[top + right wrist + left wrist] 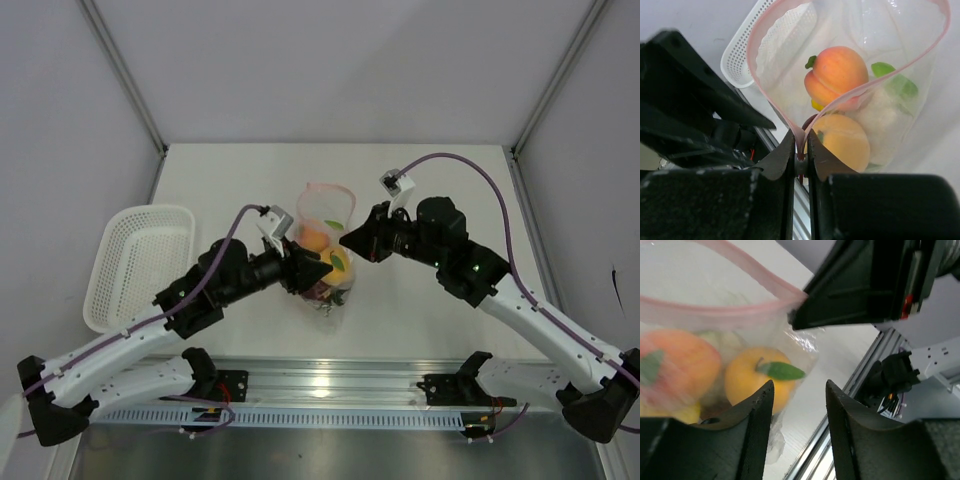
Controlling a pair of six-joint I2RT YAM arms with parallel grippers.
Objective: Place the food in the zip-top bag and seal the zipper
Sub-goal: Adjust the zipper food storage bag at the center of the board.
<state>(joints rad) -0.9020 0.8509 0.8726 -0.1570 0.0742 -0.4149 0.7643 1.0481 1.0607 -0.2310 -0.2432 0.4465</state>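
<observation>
Zip-top bag (328, 207) is held up above mid-counter (230, 180), thin, clear and crinkly, its mouth pulled into an open loop edged by the pinkish-red zipper (715, 314). Glossy moulded food sits inside: a peach-like orange piece (837, 72), a round yellow-orange piece (757, 380) with a green leaf, and a pale, rough leafy piece (880, 117) blurred behind the film. Something dark lies lowest in the bag, too hidden to name. The right claw (800, 150) is clenched on the zipper at one end of the loop. The left claw (800, 390) is released, jaws apart beside the bag's filled end. A white lattice basket (140, 260) stands left, partly covered by the left arm.
</observation>
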